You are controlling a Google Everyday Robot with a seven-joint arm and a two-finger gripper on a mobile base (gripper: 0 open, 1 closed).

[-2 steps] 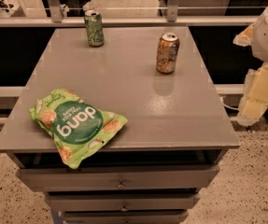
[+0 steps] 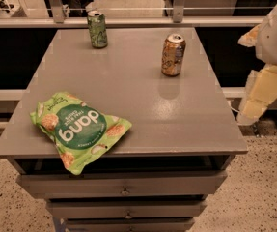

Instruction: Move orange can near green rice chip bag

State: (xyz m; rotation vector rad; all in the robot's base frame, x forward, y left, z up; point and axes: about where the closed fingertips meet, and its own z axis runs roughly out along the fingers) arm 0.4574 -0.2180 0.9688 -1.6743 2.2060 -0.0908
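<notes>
The orange can [image 2: 173, 55] stands upright on the grey table [image 2: 143, 105], at the back right. The green rice chip bag [image 2: 77, 128] lies flat at the front left corner and slightly overhangs the front edge. My gripper [image 2: 258, 96] hangs off the table's right side, pale and pointing down, well right of the orange can and higher than it. It touches nothing. The can and the bag are far apart, on opposite corners of the table.
A green can [image 2: 97, 29] stands upright at the back of the table, left of centre. The table has drawers [image 2: 123, 190] below its front edge. A rail and dark gap run behind the table. Speckled floor lies on the right.
</notes>
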